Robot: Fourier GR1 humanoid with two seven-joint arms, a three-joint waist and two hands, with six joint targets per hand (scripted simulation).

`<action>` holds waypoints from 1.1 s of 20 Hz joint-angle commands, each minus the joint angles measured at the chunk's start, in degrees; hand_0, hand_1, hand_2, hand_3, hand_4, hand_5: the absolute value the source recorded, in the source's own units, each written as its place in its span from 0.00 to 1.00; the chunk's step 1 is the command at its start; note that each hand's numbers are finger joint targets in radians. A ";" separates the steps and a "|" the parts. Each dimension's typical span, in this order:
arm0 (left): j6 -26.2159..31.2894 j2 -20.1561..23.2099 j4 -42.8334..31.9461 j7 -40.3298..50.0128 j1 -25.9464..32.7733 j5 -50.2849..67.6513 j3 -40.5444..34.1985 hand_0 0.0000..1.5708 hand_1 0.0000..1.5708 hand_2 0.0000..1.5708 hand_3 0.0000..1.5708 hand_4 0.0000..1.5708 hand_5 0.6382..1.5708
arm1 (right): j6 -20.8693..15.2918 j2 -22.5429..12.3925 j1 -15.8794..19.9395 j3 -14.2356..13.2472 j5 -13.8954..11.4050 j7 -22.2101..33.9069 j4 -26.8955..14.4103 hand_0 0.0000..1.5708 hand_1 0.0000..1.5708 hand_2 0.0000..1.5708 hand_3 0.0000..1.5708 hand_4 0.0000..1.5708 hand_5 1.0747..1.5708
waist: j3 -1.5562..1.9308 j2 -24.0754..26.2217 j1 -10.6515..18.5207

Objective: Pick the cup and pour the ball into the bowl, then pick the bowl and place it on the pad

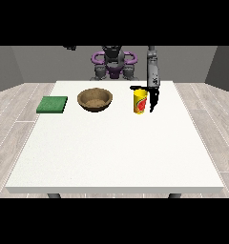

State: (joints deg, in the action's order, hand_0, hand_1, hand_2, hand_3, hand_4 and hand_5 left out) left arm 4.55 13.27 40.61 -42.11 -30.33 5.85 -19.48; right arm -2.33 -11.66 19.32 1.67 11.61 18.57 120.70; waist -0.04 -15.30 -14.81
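Observation:
A yellow cup (140,101) with a red and green mark stands upright on the white table (116,152), right of centre. The ball does not show. The hand at the view's right (153,97) hangs right beside the cup with its fingers straight and pointing down, and its thumb reaches out behind the cup's rim. Whether it touches the cup I cannot tell. A brown wooden bowl (95,99) sits left of the cup, and a flat green pad (52,104) lies further left. The hand at the view's left (70,47) shows only as a small dark shape high up.
The robot's torso (113,64) stands behind the table's far edge. The grey forearm (152,71) comes down from above towards the cup. A wide stretch of white tabletop lies between the objects and the near edge.

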 commanded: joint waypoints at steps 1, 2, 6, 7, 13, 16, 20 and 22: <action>0.75 0.87 -6.35 -5.98 -0.93 0.30 -1.44 0.00 0.00 0.00 0.00 0.00 0.85 | 0.82 -1.07 -0.84 -1.02 0.70 1.32 5.87 0.00 0.00 0.00 0.00 0.00 0.99 | -0.03 -2.25 -1.35; 1.08 2.64 -7.22 -4.27 -3.26 0.91 -2.16 0.00 0.00 0.00 0.00 0.00 0.84 | 1.38 -2.63 0.37 -3.31 3.05 4.42 5.80 0.00 0.00 0.00 0.00 0.00 0.99 | -0.03 -1.98 -1.27; -2.86 1.41 -8.02 -8.45 -1.25 -1.71 -0.77 0.71 0.71 1.00 0.95 0.31 0.96 | 5.01 -3.21 -3.40 -6.17 6.38 -0.19 5.65 0.00 0.00 0.00 0.00 0.00 0.99 | 0.03 -2.83 -2.78; -9.91 2.26 -5.93 -11.75 -1.06 -4.85 -0.29 0.84 0.84 1.00 1.00 0.59 0.99 | 3.69 -2.57 -1.51 -5.51 5.82 0.11 5.76 0.00 0.00 0.00 0.00 0.00 0.98 | 0.05 -3.82 -3.90; -15.70 4.12 -11.52 -14.84 -1.89 -7.79 -0.51 0.84 0.84 1.00 1.00 0.68 0.91 | 3.22 -6.62 0.93 -9.86 10.18 7.18 11.24 0.00 0.00 0.00 0.00 0.05 0.98 | -0.06 -5.42 -5.21; -17.23 0.37 -8.73 -11.51 0.49 -10.10 3.37 0.85 0.85 1.00 1.00 0.67 0.90 | 8.25 -6.30 -4.10 -14.29 12.65 0.50 1.08 0.00 0.00 0.00 0.00 0.07 0.98 | 0.08 1.30 -1.70; -24.16 -0.37 -6.32 -3.99 -4.38 -16.07 8.41 0.86 0.86 1.00 1.00 0.71 0.92 | 7.83 -6.34 -2.51 -15.47 12.63 0.39 -5.05 0.00 0.00 0.00 0.00 0.11 0.97 | 0.13 5.85 0.70; -26.02 0.85 -6.71 1.04 -6.96 -18.52 10.01 0.87 0.87 1.00 1.00 0.71 0.92 | 7.41 -4.34 -5.06 -12.22 9.59 -0.26 -4.24 0.00 0.00 0.00 0.00 0.12 0.97 | 0.11 7.46 1.31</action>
State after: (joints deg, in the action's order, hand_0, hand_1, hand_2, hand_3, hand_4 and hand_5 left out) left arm -17.10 14.63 33.23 -47.19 -34.15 -8.37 -13.14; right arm 4.21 -17.07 15.97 -11.17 22.69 20.30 119.94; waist 0.10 -10.85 -15.48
